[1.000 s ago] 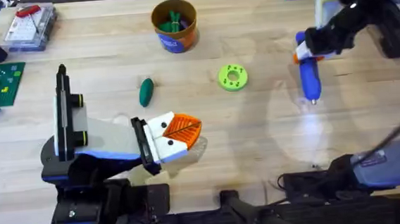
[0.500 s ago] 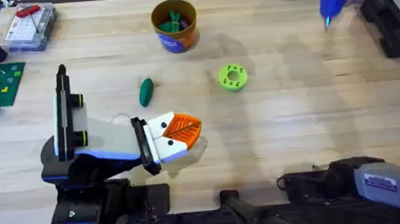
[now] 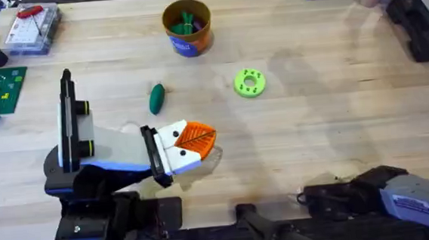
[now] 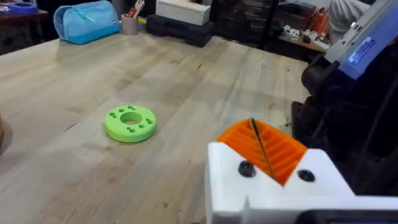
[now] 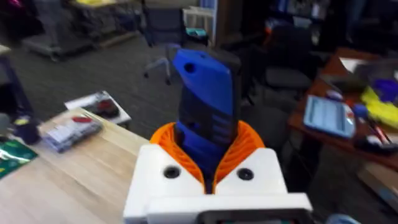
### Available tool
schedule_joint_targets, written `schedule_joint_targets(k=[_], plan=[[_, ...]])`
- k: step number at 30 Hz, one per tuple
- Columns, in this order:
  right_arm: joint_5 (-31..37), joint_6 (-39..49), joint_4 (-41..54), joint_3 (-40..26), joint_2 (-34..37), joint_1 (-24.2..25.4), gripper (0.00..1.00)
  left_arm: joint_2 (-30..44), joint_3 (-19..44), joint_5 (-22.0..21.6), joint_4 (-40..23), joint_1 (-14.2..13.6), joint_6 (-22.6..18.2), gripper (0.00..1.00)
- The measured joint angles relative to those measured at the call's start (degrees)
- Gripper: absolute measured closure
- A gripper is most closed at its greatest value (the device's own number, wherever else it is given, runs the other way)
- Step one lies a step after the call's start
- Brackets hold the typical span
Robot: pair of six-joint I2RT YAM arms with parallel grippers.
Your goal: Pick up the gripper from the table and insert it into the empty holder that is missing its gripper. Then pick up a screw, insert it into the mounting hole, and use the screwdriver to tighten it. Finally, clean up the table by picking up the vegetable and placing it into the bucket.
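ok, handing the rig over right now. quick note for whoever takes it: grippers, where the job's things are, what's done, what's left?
Left gripper: shut, holding nothing, resting low over the table, near the front edge.
Right gripper: shut on the screwdriver, lifted high, looking out past the table's edge.
Vegetable: lying on the table, between the left gripper and the bucket, apart from both. Bucket stands upright near the far edge, something green already inside.
Green disc: flat on the table, to the right of the vegetable.
Done: cannot tell from these views whether the screw is tightened.
Left: vegetable into the bucket; screwdriver still to be put down.
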State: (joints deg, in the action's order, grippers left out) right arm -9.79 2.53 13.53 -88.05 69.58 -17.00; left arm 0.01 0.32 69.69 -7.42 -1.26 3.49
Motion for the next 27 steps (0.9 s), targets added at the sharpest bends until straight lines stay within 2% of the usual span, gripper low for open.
schedule_joint_targets(k=[7, 11, 14, 23, 27], plan=[[-2.7, -3.33, -5.78, 0.0, -1.33, -5.5, 0.975, 0.0, 0.0, 0.02, 0.0, 0.0, 0.0, 0.997], [-8.9, -4.42, -6.7, 0.07, -1.7, -5.55, 0.975, 0.0, 0.0, 0.0, 0.0, 0.0, 0.0, 0.997], [-14.43, -5.77, -13.33, 1.92, -1.71, -5.57, 0.975, 0.0, 0.02, 0.0, 0.0, 0.0, 0.0, 0.997], [-28.44, -16.16, -44.57, 19.9, -2.2, -5.7, 0.975, 0.0, 0.02, 0.15, -0.04, 0.0, 0.0, 0.997], [-35.32, -21.16, -48.12, 24.16, -2.07, -6.12, 0.975, 0.0, 0.02, 0.17, -0.04, 0.0, 0.0, 0.997]])
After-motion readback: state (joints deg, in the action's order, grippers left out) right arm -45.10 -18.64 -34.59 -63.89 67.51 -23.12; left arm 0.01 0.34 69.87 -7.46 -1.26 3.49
